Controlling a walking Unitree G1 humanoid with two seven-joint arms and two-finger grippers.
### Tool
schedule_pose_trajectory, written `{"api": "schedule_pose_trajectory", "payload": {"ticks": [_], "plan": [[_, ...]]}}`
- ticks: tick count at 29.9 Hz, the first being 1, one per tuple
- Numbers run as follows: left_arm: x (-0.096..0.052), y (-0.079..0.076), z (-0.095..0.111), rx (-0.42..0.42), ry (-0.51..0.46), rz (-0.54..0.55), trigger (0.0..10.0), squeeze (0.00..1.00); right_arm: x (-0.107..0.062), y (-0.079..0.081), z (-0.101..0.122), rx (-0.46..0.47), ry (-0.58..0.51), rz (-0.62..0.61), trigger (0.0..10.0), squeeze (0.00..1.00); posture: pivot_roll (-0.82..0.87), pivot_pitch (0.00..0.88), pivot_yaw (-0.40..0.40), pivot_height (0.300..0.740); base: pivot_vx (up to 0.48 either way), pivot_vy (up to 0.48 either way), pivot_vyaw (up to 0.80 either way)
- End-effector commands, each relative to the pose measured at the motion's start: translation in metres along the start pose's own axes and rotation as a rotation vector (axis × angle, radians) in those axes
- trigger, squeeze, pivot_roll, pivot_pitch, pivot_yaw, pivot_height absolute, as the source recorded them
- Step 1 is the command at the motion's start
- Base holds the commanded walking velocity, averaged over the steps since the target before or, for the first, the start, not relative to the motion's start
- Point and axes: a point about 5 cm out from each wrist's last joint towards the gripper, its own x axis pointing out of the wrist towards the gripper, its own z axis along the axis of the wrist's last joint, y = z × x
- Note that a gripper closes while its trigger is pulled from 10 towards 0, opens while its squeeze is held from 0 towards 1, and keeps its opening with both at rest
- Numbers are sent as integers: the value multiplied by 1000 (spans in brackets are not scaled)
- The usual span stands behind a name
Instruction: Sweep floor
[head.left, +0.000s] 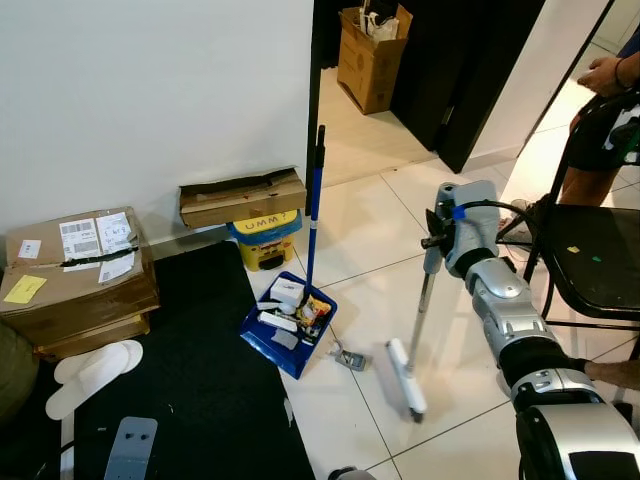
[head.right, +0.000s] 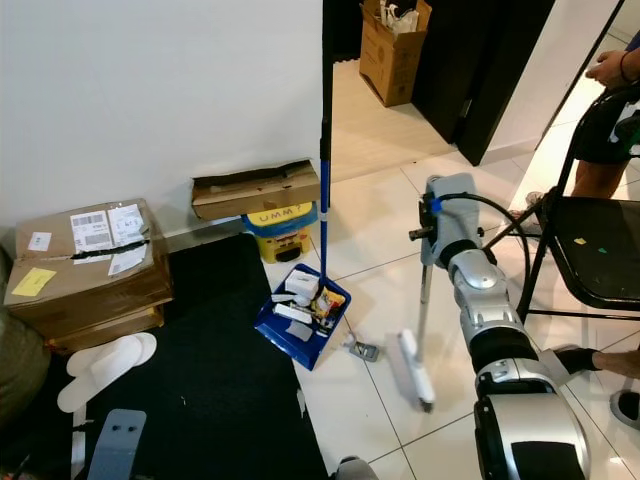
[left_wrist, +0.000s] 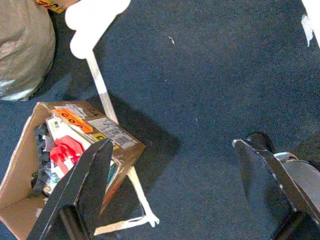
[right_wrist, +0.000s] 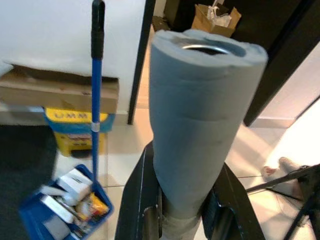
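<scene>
My right gripper (head.left: 436, 241) is shut on the grey foam grip (right_wrist: 197, 125) of a broom. Its thin metal shaft slopes down to a white broom head (head.left: 405, 378) resting on the pale tiles. To the left of the head stands a blue dustpan (head.left: 288, 322) holding several bits of packaging, with its long blue and black handle (head.left: 314, 200) upright against the wall corner. A small grey scrap (head.left: 350, 358) lies on the tile between dustpan and broom head. My left gripper (left_wrist: 172, 150) hangs open above dark carpet, holding nothing.
A black mat (head.left: 200, 380) covers the floor at left, with white slippers (head.left: 90, 372) and cardboard boxes (head.left: 75, 275) along the wall. A yellow tub (head.left: 265, 240) sits under a flat box. A black chair (head.left: 590, 255) and a person (head.left: 605, 110) stand at right. A small open box (left_wrist: 65, 165) lies below my left gripper.
</scene>
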Motion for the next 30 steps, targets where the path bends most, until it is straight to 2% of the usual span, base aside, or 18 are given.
{"api": "schedule_pose_trajectory", "payload": {"ticks": [1, 6, 7, 9, 16, 19, 21, 22, 24, 25, 28, 30], "plan": [[-6, -3, -15, 15, 35, -16, 10000, 0, 2, 3, 4, -83, -26, 1, 10000, 0, -87, 196, 4, 740, 0, 0, 0], [-7, -2, -18, 18, 39, -16, 10000, 0, 2, 4, 9, -119, -78, -21, 10000, 0, -82, 212, 2, 740, 0, 0, 0], [-9, -1, -21, 20, 40, -15, 10000, 0, 1, 4, 17, -155, -166, -43, 10000, 0, -79, 226, 0, 740, 0, 0, 0], [-12, 2, -28, 26, 43, -13, 10000, 0, 0, 10, 28, -213, -277, -58, 10000, 0, -71, 250, -3, 740, 0, 0, 0], [-14, 5, -33, 41, 39, -16, 10000, 0, 1, 20, 35, -260, -342, -50, 10000, 0, -59, 277, -4, 740, 0, 0, 0], [-15, 8, -34, 52, 30, -16, 10000, 0, -1, 27, 44, -249, -437, -73, 10000, 0, -53, 297, -2, 740, 0, 0, 0], [-15, 10, -33, 57, 19, -15, 10000, 0, 0, 43, 44, -261, -450, -12, 10000, 0, -43, 335, -1, 740, 0, 0, 0], [-15, 10, -33, 57, 19, -15, 10000, 0, 0, 43, 44, -261, -450, -12, 10000, 0, -43, 335, -1, 740, 0, 0, 0], [-16, 12, -33, 61, 9, -14, 10000, 0, -1, 61, 42, -274, -467, 66, 10000, 0, -34, 353, -3, 740, 0, 0, 0], [-16, 12, -33, 61, 9, -14, 10000, 0, -1, 61, 42, -274, -467, 66, 10000, 0, -34, 353, -3, 740, 0, 0, 0], [-16, 13, -32, 63, -1, -12, 10000, 0, -5, 82, 36, -278, -480, 156, 10000, 0, -29, 360, -4, 740, 0, 0, 0], [-16, 14, -32, 64, -3, -12, 10000, 0, -7, 87, 34, -280, -478, 177, 10000, 0, -29, 360, -4, 740, 0, 0, 0]]}}
